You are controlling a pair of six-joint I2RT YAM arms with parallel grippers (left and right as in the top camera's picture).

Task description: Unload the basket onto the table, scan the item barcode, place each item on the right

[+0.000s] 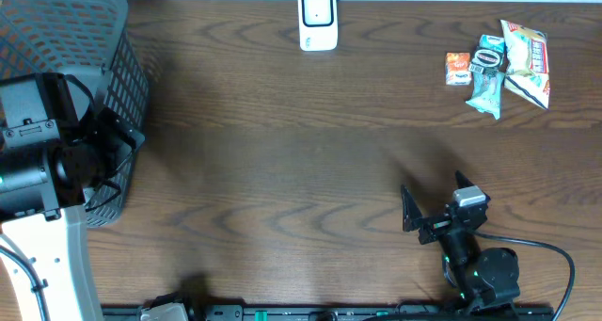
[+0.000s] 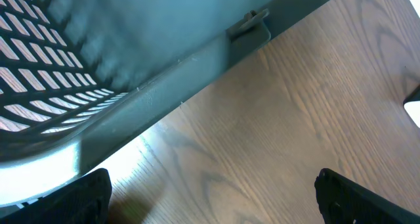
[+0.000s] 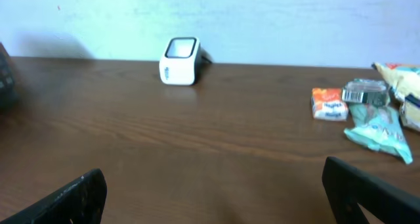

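Observation:
A white barcode scanner (image 1: 318, 20) stands at the table's far edge, also visible in the right wrist view as the scanner (image 3: 179, 61). The items lie in a pile at the far right: an orange packet (image 1: 458, 68), a teal packet (image 1: 489, 95), a small pack with a barcode label (image 3: 363, 92) and a white-and-yellow bag (image 1: 526, 62). My right gripper (image 1: 435, 194) is near the front edge, open and empty, facing the scanner; in its own view the right gripper (image 3: 216, 198) has only wood between its fingers. My left gripper (image 2: 213, 201) is open and empty beside the basket.
A grey mesh basket (image 1: 66, 39) fills the far left corner, its rim (image 2: 151, 99) just ahead of the left fingers. The left arm's body (image 1: 38, 161) overlaps the basket's front. A cable (image 1: 555, 255) trails from the right arm.

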